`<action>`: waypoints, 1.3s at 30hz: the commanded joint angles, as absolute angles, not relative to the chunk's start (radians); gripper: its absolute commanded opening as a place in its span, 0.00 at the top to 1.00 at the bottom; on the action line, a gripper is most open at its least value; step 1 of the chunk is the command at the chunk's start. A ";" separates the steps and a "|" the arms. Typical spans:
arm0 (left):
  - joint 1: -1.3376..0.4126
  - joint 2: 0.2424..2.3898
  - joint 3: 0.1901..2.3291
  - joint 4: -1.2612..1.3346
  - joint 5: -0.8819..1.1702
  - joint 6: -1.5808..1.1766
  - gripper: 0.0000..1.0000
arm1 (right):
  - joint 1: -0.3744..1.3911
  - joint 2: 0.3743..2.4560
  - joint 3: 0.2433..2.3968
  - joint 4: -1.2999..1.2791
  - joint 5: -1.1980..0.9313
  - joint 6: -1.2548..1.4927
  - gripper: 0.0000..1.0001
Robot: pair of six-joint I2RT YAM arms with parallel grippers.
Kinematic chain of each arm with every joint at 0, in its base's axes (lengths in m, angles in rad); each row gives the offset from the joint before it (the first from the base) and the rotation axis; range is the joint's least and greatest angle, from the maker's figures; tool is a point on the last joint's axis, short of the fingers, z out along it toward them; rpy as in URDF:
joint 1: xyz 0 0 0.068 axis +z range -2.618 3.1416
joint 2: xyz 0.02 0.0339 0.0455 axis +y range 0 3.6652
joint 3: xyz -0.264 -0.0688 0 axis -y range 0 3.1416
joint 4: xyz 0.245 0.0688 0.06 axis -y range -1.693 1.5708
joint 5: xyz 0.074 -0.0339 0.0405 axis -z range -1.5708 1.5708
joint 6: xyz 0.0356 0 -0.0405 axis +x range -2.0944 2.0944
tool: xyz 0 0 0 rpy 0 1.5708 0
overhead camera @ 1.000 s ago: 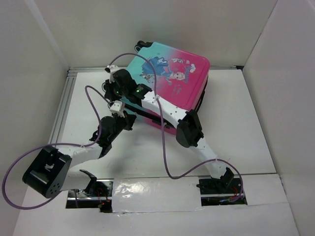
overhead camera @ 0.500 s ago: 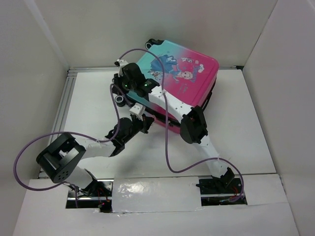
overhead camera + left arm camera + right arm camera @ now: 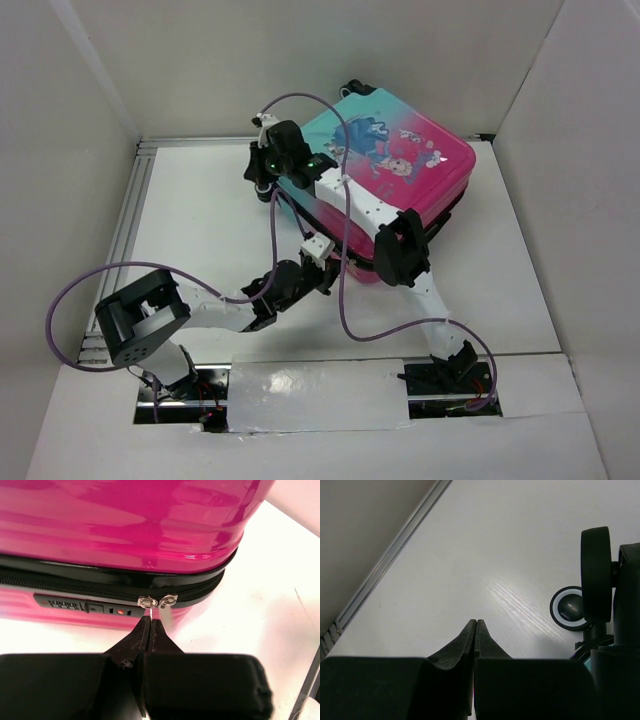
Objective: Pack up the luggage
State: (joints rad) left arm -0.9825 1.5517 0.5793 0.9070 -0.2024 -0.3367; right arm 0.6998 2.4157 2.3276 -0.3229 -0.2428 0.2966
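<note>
The suitcase [image 3: 400, 160] shell fades from teal at its wheel end to magenta-pink, printed with cartoon figures in blue and pink. Its seam carries a black zipper band [image 3: 75, 582], two silver zipper pulls [image 3: 148, 602] and a dark lock [image 3: 80, 606] with a red dot. Its wheel [image 3: 595, 575] is black. Around the suitcase, the table [image 3: 200, 220] is white, the arms white with black joints, and the cable [image 3: 341, 300] purple.

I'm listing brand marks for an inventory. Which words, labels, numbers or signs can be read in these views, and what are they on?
Nothing can be read.
Luggage shell print, top view: cartoon figures only; any lettering is too small to read.
Lock panel left of the zip pulls, left wrist view: its marks are too blurred to read.
Right wrist view: no text.
</note>
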 commanded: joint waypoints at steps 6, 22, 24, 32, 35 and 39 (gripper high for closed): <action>-1.057 1.545 0.583 0.945 -0.199 -0.359 1.00 | 0.514 2.319 2.255 -0.342 -0.097 0.207 0.99; -0.761 1.230 0.561 0.691 -0.063 -0.408 0.01 | 0.523 1.930 2.224 -0.457 -0.215 0.106 0.07; -0.733 1.189 0.594 0.629 -0.043 -0.382 0.01 | 0.523 1.861 2.195 -0.457 -0.225 0.106 0.02; -0.566 1.074 0.756 0.195 -0.008 -0.410 0.01 | 0.543 1.484 1.756 -0.362 0.046 0.186 0.00; -0.505 0.961 0.723 0.167 0.064 -0.420 0.01 | 0.543 1.278 1.519 -0.327 0.127 0.238 0.00; -0.459 0.865 0.625 0.135 0.195 -0.394 0.01 | 0.543 1.082 1.277 -0.365 0.215 0.296 0.00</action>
State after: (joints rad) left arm -0.4740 0.8997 0.6838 0.1864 0.0593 -0.3996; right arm 0.5407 1.1942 1.3876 -0.3893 0.1089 0.2363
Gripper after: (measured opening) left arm 0.990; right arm 0.999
